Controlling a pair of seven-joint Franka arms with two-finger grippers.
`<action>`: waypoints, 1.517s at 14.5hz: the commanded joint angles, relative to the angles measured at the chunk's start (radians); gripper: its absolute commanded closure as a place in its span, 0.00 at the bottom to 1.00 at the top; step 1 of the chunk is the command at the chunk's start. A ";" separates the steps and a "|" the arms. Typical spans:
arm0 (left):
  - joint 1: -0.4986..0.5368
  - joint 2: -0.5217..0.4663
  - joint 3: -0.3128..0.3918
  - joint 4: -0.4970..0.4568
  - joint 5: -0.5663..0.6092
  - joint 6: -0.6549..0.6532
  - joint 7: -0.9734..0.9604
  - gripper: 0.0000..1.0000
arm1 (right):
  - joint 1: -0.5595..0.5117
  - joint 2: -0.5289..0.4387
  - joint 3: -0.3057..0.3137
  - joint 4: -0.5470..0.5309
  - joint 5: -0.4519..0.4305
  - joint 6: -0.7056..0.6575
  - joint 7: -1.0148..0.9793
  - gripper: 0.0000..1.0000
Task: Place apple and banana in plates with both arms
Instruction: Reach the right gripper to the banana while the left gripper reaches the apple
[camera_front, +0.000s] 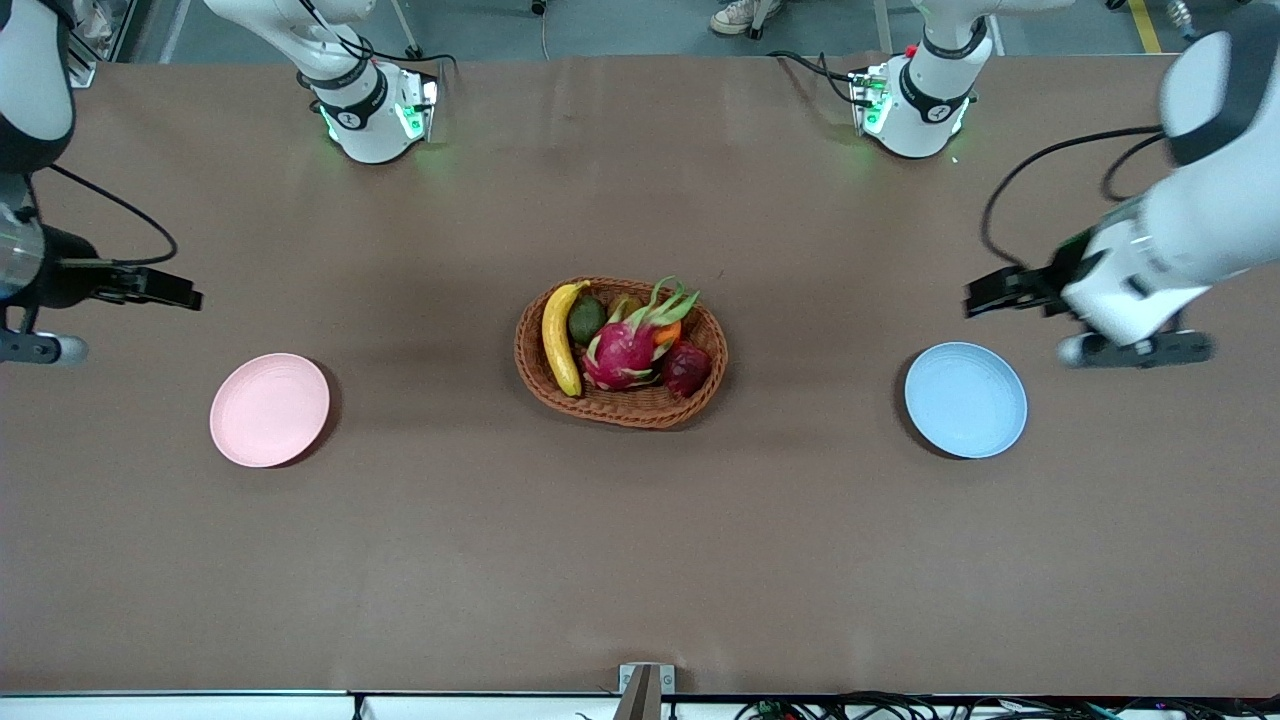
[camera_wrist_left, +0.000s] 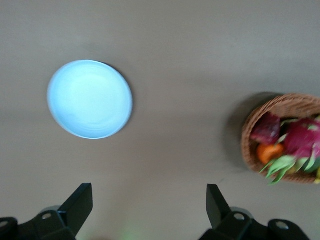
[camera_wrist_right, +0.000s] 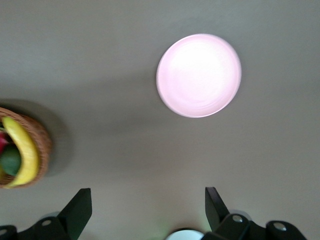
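Apple (camera_front: 686, 368) and banana (camera_front: 559, 338) in wicker basket (camera_front: 620, 405) mid-tabletop (camera_front: 640, 540), pink plate (camera_front: 269, 409) and blue plate (camera_front: 965, 399) flanking as drop sites; right hand (camera_front: 178, 294) and left hand (camera_front: 985, 296) spread wide, empty, each poised near its plate.

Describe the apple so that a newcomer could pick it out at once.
Find the brown woven wicker basket in the middle of the table. The small dark red, roundish apple lies in it at the end toward the left arm, beside the bright pink dragon fruit with green scales. It is darker, smaller and smooth, without scales.
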 joint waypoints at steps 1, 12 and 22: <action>-0.095 0.078 0.004 0.015 -0.001 0.075 -0.153 0.00 | 0.126 -0.019 0.003 -0.046 0.042 0.046 0.260 0.00; -0.398 0.381 0.010 0.019 0.063 0.478 -0.520 0.00 | 0.706 0.194 0.001 -0.341 0.060 0.669 1.221 0.00; -0.439 0.477 0.005 0.024 0.056 0.600 -0.540 0.00 | 0.786 0.261 0.001 -0.453 0.057 0.751 1.313 0.05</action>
